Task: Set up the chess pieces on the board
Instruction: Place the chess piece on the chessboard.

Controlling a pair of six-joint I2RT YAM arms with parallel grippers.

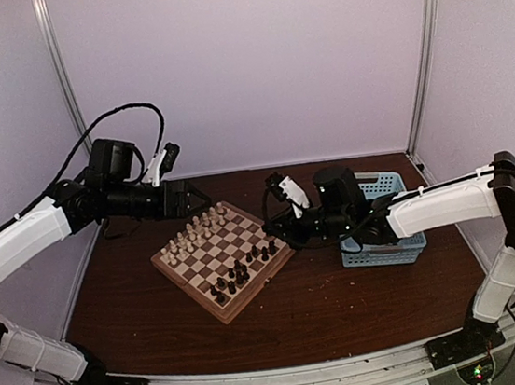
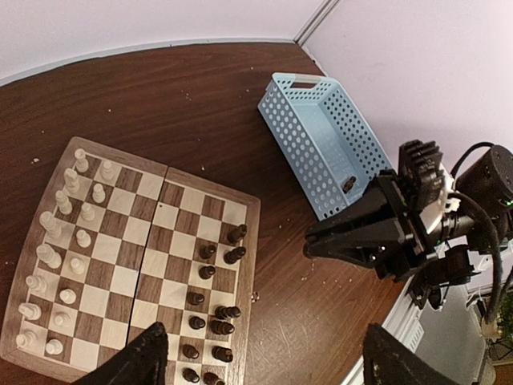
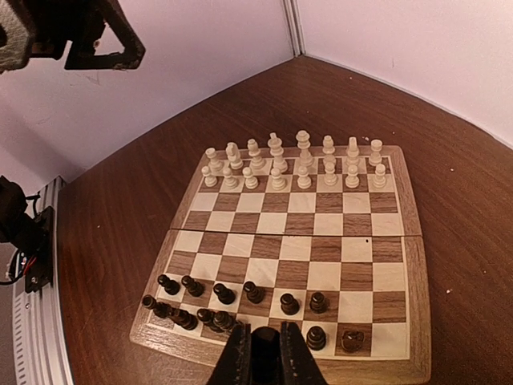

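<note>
Board [image 1: 223, 261], mid-table [image 1: 346, 304], set cornerwise: cream pieces [image 1: 192, 233] in two rows along its 10 o'clock edge, dark pieces [image 1: 239, 270] bunched unevenly along its 4 o'clock edge. Right gripper [image 3: 264, 337] at the 3 o'clock corner, jaws closed; left gripper [image 1: 202, 197] above the 12 o'clock corner, jaws wide apart and empty. Blue basket [image 1: 385, 233] at 3 o'clock, apart from the board.

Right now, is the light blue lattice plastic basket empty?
No, one small dark brown chess piece lies on the floor of the basket.

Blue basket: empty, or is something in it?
Not empty. In the left wrist view one small dark piece lies on the floor of the basket, near one end wall; the rest of the floor shows bare.
</note>
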